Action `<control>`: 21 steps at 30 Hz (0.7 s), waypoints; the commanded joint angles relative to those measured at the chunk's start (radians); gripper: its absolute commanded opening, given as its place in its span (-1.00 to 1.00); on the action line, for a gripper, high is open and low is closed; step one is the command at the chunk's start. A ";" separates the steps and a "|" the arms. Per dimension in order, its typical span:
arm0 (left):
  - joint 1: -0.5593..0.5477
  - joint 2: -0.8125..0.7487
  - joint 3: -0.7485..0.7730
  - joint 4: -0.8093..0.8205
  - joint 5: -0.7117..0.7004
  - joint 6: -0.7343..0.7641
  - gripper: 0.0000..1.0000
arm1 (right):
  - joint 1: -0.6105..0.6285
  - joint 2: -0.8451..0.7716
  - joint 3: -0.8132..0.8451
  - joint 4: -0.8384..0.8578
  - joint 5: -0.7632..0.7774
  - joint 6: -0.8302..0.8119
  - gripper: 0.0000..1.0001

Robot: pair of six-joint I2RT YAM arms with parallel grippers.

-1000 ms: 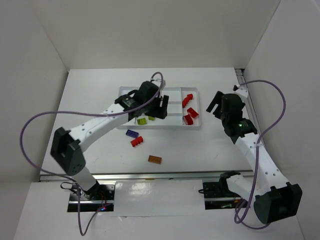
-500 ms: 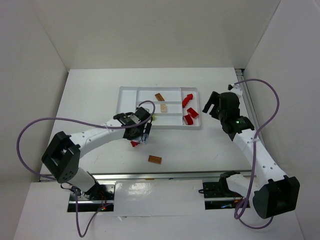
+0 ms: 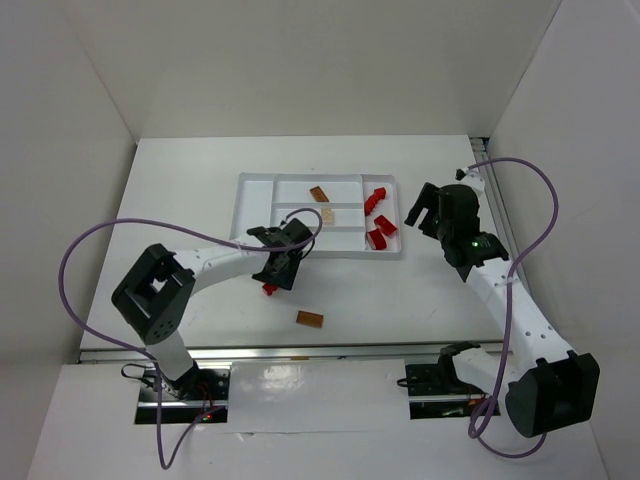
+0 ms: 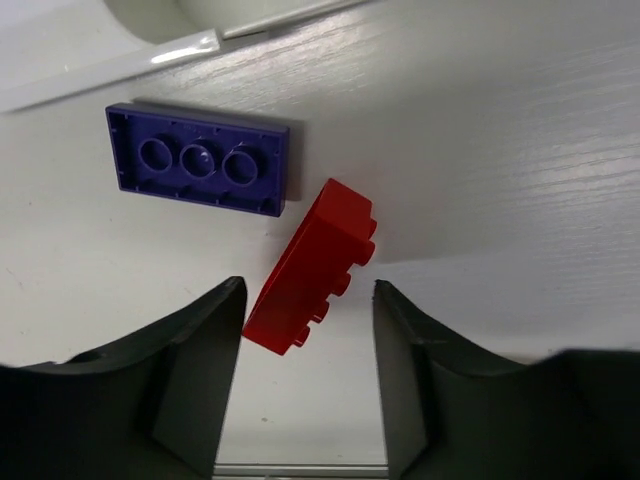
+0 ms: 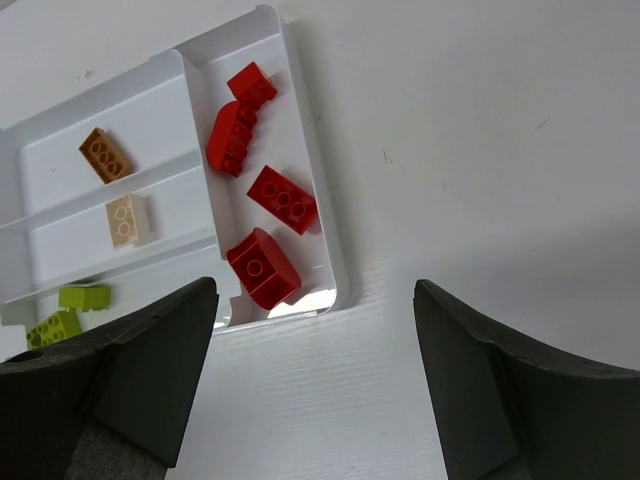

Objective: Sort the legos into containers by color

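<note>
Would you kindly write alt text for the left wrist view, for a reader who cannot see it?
A red brick lies tilted on the white table between the open jaws of the left gripper, not yet gripped. Just beyond it lies a flat purple brick, and the rim of the white tray shows at the top.

— Where is the left gripper hanging?
— It is hovering just off the white tray's near edge, over a loose red brick lying on the tabletop.
— And the right gripper?
— It is hanging beside the tray's right end, where several red bricks are lying. 1 orange-brown brick is sitting alone nearer the arm bases.
</note>
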 commanded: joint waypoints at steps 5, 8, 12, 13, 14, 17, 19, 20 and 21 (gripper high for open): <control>-0.004 0.017 0.035 0.011 0.014 -0.012 0.03 | -0.004 -0.013 0.016 0.063 0.007 0.006 0.72; -0.004 0.008 0.035 0.002 0.026 -0.012 -0.23 | -0.004 -0.004 0.016 0.063 0.007 0.006 0.72; -0.023 -0.020 0.089 -0.053 0.060 -0.012 -0.71 | -0.004 -0.003 0.016 0.063 0.007 0.006 0.72; -0.033 -0.031 0.100 -0.065 0.071 -0.012 -0.71 | -0.004 -0.003 0.007 0.063 0.007 0.006 0.72; -0.034 -0.044 0.130 -0.085 0.091 -0.003 -0.73 | -0.004 -0.003 0.006 0.075 -0.004 -0.006 0.72; -0.034 -0.106 0.181 -0.107 0.178 0.010 -0.82 | -0.004 0.030 0.006 0.075 0.029 -0.006 0.72; -0.034 -0.135 0.229 -0.107 0.258 0.019 -0.85 | -0.004 0.043 0.006 0.055 0.082 0.006 0.72; -0.034 -0.135 0.250 -0.087 0.285 0.019 -0.89 | -0.004 0.043 0.006 0.055 0.098 0.006 0.72; -0.034 -0.135 0.297 -0.050 0.310 0.019 -0.89 | -0.004 0.033 -0.006 0.046 0.126 0.018 0.72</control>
